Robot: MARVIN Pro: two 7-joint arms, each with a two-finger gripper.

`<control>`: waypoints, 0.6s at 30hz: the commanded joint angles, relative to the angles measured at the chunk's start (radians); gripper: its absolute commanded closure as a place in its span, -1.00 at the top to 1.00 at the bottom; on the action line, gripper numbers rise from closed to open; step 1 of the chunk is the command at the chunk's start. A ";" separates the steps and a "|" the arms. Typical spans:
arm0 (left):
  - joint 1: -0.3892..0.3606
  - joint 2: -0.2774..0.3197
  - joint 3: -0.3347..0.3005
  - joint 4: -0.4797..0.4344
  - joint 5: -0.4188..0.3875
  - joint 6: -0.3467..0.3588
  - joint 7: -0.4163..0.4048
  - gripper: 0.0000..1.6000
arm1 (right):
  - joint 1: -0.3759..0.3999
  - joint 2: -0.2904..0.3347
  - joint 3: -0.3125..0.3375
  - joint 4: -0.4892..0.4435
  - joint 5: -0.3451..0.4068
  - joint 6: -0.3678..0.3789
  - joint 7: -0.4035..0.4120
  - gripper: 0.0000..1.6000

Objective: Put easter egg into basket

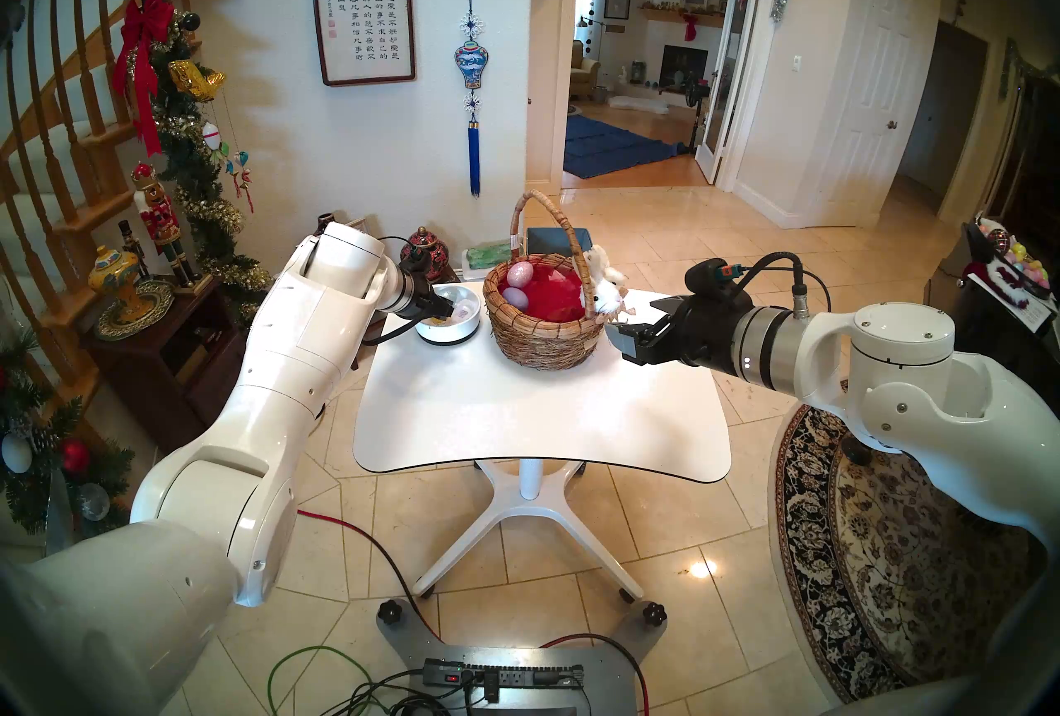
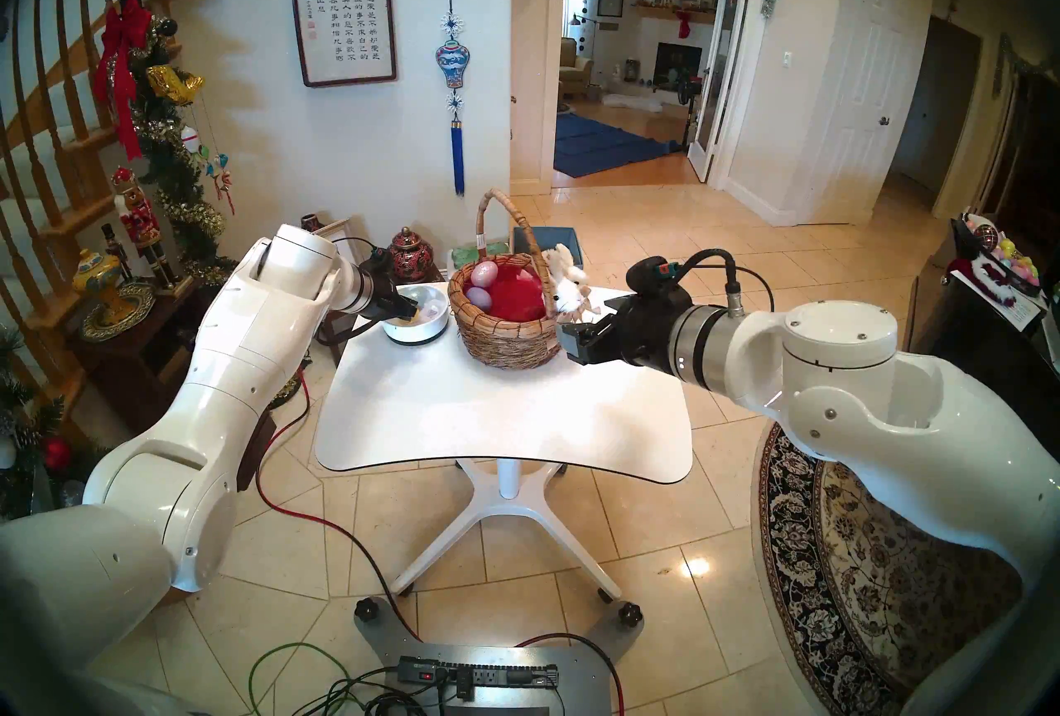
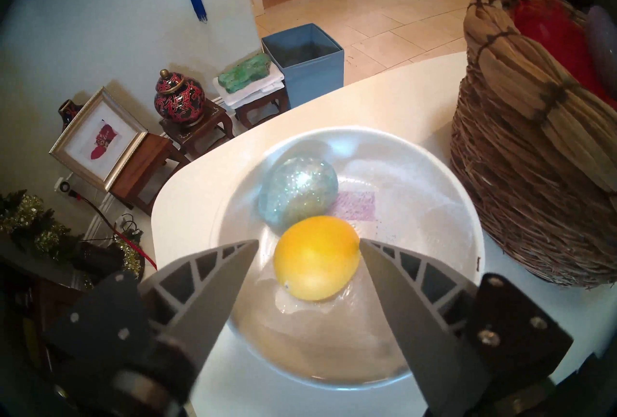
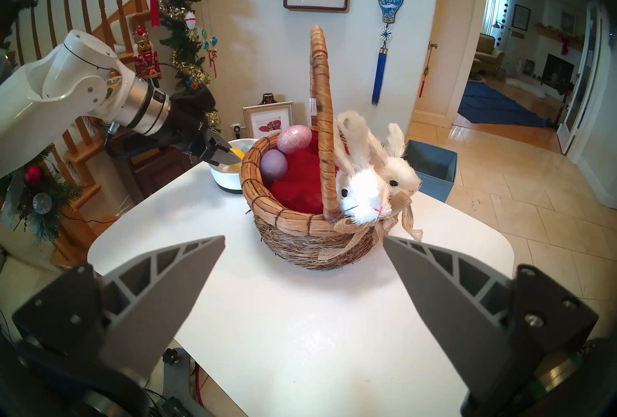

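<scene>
The left gripper (image 3: 309,241) has its fingers apart, straddling a smooth yellow-orange plastic egg (image 3: 316,257) in the shallow white bowl (image 3: 444,172), not yet clamped. Just beyond lies a glittery teal egg (image 3: 298,194). Further right, the round brown wicker basket (image 1: 542,333) already holds two eggs. The right gripper (image 4: 303,239) hangs wide open, empty.

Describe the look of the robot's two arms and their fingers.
Both arms are glossy white shells with silver wrist rings and black gripper bodies. The right gripper has a looping black cable with an orange-teal plug. The fingers are grey ribbed wedges; the left gripper has the same.
</scene>
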 commanded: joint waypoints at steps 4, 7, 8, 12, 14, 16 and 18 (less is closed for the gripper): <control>-0.029 -0.005 -0.001 0.006 -0.001 -0.004 -0.013 0.33 | 0.010 -0.001 0.008 -0.001 -0.002 -0.003 0.000 1.00; -0.030 -0.006 -0.002 0.009 0.000 -0.006 -0.016 -0.05 | 0.010 -0.001 0.008 -0.001 -0.002 -0.003 0.000 1.00; -0.030 -0.006 -0.003 0.009 0.001 -0.006 -0.017 -0.15 | 0.010 -0.001 0.008 -0.001 -0.002 -0.003 0.000 1.00; -0.024 -0.005 -0.011 -0.006 -0.003 0.002 -0.022 -0.49 | 0.010 -0.001 0.008 -0.001 -0.002 -0.003 0.000 1.00; -0.018 -0.006 -0.023 -0.021 -0.009 0.007 -0.026 -0.61 | 0.010 -0.001 0.008 -0.001 -0.002 -0.003 0.000 1.00; -0.008 -0.006 -0.038 -0.042 -0.018 0.009 -0.028 -0.65 | 0.010 -0.001 0.008 -0.001 -0.002 -0.003 0.000 1.00; 0.001 -0.007 -0.057 -0.068 -0.030 0.011 -0.032 -0.63 | 0.010 -0.001 0.008 -0.001 -0.002 -0.003 0.000 1.00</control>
